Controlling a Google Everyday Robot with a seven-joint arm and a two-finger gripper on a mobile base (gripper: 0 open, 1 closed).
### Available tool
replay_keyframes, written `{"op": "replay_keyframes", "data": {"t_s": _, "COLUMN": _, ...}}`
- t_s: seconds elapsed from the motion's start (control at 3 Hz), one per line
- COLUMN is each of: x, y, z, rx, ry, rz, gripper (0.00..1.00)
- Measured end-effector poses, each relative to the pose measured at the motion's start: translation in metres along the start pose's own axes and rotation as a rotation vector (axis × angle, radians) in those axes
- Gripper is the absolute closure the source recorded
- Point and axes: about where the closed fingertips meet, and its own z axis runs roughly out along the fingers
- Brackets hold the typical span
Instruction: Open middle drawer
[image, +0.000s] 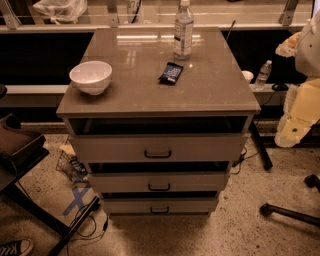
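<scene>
Cabinet top (210, 80) holding one bowl (91, 76), one bottle (183, 30), one packet (171, 72), three drawers (158, 147) below, middle drawer (159, 181) second, your arm (306, 107) far right, gripper partly seen.

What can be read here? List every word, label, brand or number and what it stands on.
No text can be read.
Bottle label, on the cabinet top: blurred, unreadable.
Dark packet: pale print, unreadable.
Small bottle at right: too small.
Middle drawer front: no marking.
Tool: partly in view with the arm at the right edge.
</scene>
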Motion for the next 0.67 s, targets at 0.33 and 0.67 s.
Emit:
{"op": "replay_keyframes", "data": {"t_s": 0.33, "x": 0.0000, "y": 0.0000, "z": 0.0000, "rx": 0.000, "ry": 0.000, "rz": 0.000, "gripper": 0.00}}
{"op": "replay_keyframes", "data": {"t_s": 0.67, "x": 0.0010, "y": 0.0032, "z": 0.0062, "rx": 0.004, "ry": -0.018, "rz": 0.003, "gripper": 0.00}}
